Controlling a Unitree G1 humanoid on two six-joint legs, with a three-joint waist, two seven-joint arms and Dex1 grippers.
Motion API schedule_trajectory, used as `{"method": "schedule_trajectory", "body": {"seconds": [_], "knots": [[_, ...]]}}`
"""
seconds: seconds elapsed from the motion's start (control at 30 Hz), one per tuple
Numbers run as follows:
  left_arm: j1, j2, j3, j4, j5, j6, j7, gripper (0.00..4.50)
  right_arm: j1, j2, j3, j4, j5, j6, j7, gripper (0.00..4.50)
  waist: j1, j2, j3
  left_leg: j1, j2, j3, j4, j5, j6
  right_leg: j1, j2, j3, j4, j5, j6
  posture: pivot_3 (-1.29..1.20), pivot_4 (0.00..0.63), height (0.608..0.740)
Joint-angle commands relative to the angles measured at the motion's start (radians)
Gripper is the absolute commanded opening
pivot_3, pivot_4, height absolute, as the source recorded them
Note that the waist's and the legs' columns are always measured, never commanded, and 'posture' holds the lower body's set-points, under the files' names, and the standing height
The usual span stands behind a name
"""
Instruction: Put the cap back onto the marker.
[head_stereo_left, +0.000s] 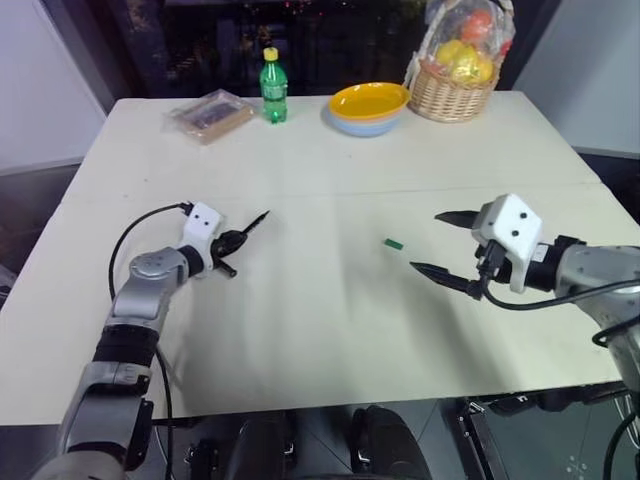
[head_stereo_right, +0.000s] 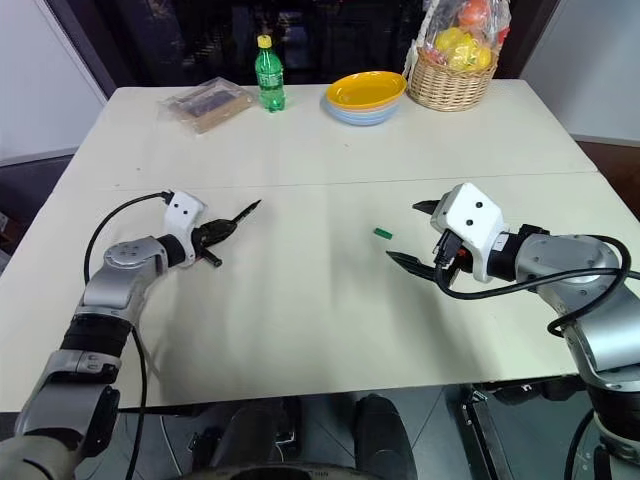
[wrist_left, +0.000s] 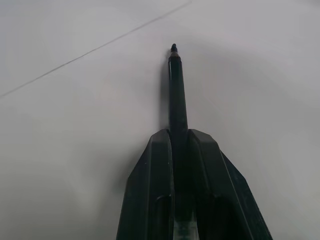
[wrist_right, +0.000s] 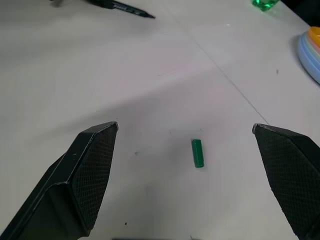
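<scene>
Two pincers are over the counter (head_stereo_left: 330, 330). The left pincer (head_stereo_left: 232, 243) is clenched on the marker (head_stereo_left: 252, 222), whose tip sticks out past the fingers. The right pincer (head_stereo_left: 440, 243) is wide apart and holds nothing. The cap (head_stereo_left: 392, 242) lies flat on the counter just beside the right pincer, well apart from the marker.

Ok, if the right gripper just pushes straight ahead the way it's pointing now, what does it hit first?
Probably the cap: it lies on the table ahead of the right gripper, between the lines of its open fingers. The gripper hangs above the tabletop, so depth is uncertain.
</scene>
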Motion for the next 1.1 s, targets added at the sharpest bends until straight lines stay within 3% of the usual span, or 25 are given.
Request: {"method": "schedule_trajectory", "body": {"seconds": [0.03, 0.23, 0.5, 0.77, 1.1], "knots": [[0.010, 0.046, 0.041, -0.142, -0.034, 0.041, -0.032, 0.03, -0.025, 0.033, 0.015, 0.026, 0.004, -0.031, -0.011, 4.50, 0.000, 0.000, 0.000, 0.000, 0.000, 0.000, 0.000, 0.000, 0.000, 0.000, 0.000, 0.000, 0.000, 0.000, 0.000, 0.00, 0.150, 0.740], [0.042, 0.149, 0.132, -0.433, -0.173, 0.231, -0.096, 0.03, -0.086, 0.109, 0.067, 0.193, -0.028, -0.119, 0.007, 4.50, 0.005, 0.000, 0.000, -0.001, -0.001, 0.000, 0.000, 0.000, 0.000, -0.001, -0.001, 0.000, 0.000, -0.001, -0.002, 0.00, 0.150, 0.740], [0.097, 0.263, 0.240, -0.720, -0.365, 0.473, -0.118, 0.03, -0.215, 0.200, 0.157, 0.589, -0.108, -0.301, 0.094, 4.50, -0.001, 0.001, 0.001, -0.001, -0.001, 0.001, 0.000, 0.000, -0.001, 0.000, 0.002, 0.000, 0.000, 0.000, 0.000, 0.00, 0.150, 0.740], [0.136, 0.286, 0.288, -0.819, -0.421, 0.548, -0.058, 0.03, -0.341, 0.279, 0.208, 0.944, -0.195, -0.477, 0.155, 4.50, -0.002, 0.001, 0.001, -0.001, -0.001, 0.001, 0.000, 0.003, -0.004, 0.000, 0.002, 0.000, 0.001, 0.000, 0.001, 0.00, 0.150, 0.740], [0.232, 0.340, 0.362, -0.896, -0.506, 0.604, -0.057, 0.03, -0.427, 0.333, 0.213, 1.192, -0.259, -0.603, 0.185, 4.50, -0.019, 0.001, 0.001, -0.001, -0.001, 0.001, 0.000, 0.004, -0.006, 0.000, 0.002, 0.000, 0.001, 0.000, 0.001, 0.00, 0.150, 0.740]]}}
